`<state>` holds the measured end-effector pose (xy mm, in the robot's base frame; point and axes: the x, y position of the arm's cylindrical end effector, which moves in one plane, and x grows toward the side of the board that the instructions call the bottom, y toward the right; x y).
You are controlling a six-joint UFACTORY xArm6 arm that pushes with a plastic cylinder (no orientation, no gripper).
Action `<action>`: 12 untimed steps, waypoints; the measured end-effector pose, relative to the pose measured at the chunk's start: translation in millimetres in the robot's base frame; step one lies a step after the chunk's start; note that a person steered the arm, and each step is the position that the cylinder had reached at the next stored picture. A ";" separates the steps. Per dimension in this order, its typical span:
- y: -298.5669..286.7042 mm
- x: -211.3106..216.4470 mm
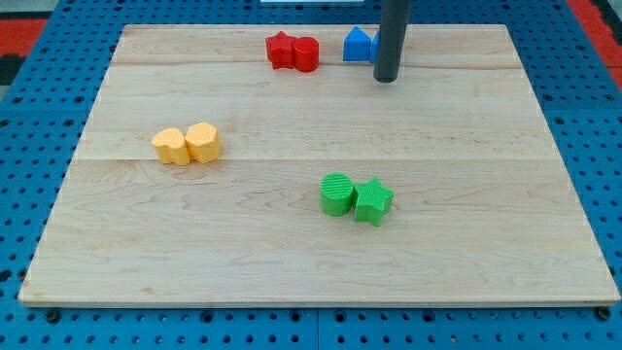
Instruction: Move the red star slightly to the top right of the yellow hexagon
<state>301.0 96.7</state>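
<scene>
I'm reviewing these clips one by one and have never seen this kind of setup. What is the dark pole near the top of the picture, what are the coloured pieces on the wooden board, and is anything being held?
There is one picture only, looking down at a slant on a wooden board. The dark pole is the end of a robot arm. It has no fingers, so it holds nothing; it only pushes pieces with its lower end, my tip.

On the board lie small blocks in pairs. At the view's top are a red star touching a red cylinder, and to their right a blue block, partly hidden by the rod. At the view's left a yellow heart sits beside a yellow hexagon. Lower down, towards the right, a green cylinder touches a green star.

My tip stands just right of the blue block, well away from the red star.
</scene>
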 end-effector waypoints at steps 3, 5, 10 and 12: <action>65.7 -51.6; 75.8 -82.9; -186.5 -51.0; -219.5 -55.7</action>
<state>245.3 -122.8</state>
